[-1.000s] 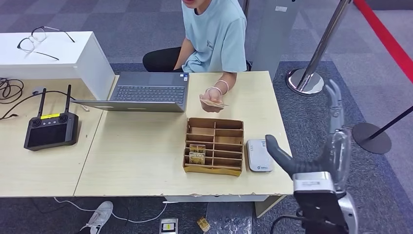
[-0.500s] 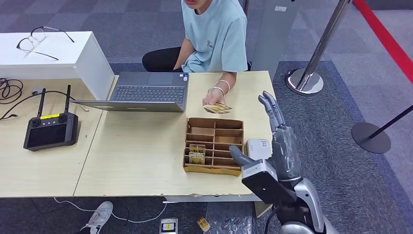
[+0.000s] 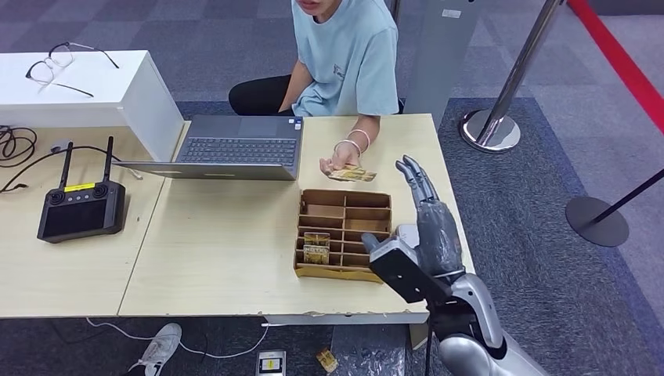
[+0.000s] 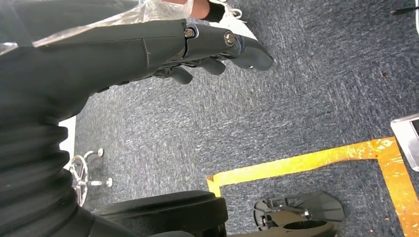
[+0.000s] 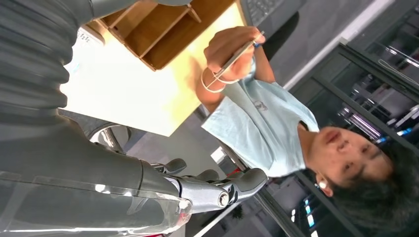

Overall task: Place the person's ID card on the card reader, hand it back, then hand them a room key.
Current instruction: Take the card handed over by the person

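The person's hand (image 3: 341, 160) holds the ID card (image 3: 354, 175) flat above the table, just behind the wooden divider box (image 3: 344, 205). My right hand (image 3: 427, 222) is open, its fingers stretched toward the card, a short gap to the card's right. It covers most of the white card reader (image 3: 406, 233). In the right wrist view the card (image 5: 240, 50) shows edge-on in the person's hand, beyond my fingers (image 5: 232, 187). Room key cards (image 3: 317, 248) stand in a front slot of the box. My left hand (image 4: 212, 47) hangs over the carpet with nothing in it.
An open laptop (image 3: 239, 147) sits left of the person's hand, and a black controller (image 3: 78, 210) lies at the far left. A white box with glasses (image 3: 66, 66) stands at the back left. Stanchion bases (image 3: 489, 129) stand on the floor to the right.
My right arm swung in from beside the table to over its right edge, toward the card. The person's hand shifted the card slightly toward my hand.
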Available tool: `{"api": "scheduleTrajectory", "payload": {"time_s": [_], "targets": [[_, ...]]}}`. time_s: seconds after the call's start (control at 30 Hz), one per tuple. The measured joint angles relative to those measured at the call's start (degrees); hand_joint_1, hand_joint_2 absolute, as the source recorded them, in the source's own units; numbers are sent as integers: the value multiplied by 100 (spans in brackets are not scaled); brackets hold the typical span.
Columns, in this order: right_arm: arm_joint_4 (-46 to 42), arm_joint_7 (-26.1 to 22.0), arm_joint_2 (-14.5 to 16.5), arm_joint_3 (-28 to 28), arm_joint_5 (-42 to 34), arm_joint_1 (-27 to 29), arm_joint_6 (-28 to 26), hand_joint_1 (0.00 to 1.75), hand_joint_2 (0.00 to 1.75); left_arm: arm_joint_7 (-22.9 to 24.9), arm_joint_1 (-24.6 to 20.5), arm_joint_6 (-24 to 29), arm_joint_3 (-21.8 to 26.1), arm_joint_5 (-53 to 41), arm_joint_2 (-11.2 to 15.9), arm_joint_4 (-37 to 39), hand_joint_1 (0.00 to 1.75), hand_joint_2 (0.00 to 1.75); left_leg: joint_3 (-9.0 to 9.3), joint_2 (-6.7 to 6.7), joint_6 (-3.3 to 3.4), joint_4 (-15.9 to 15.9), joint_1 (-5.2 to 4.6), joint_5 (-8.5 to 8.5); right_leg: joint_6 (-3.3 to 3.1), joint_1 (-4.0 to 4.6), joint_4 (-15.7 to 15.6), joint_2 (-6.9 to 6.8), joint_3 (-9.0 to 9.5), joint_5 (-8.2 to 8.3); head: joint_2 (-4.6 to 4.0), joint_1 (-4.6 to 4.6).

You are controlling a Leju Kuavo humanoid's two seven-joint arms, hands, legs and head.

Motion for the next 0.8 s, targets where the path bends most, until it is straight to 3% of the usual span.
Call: {"api": "scheduleTrajectory", "payload": {"time_s": [0.47,0.67,0.73,0.8], "targets": [[1309,168,63,63,-349,-954,137,0,175,-15,-14,-109,-161,-260,12,0,0,175,1,1,0,1,0,0,0,-1,2,1,2,0,0,1],[2025,97,161,97,-132,-1340,18,0,175,-5,-24,-118,-262,-330,46,0,0,175,1,-2,0,2,0,0,0,-1,2,0,2,0,-1,1],[2224,90,202,115,116,-1379,-100,10,175,7,-25,-120,-288,-353,60,0,0,175,0,-3,0,2,0,0,0,0,2,0,1,0,0,1],[2405,64,258,138,289,-1391,-226,40,175,21,-27,-128,-302,-366,70,0,0,175,0,-1,-1,1,0,0,0,0,2,0,1,0,0,1]]}}
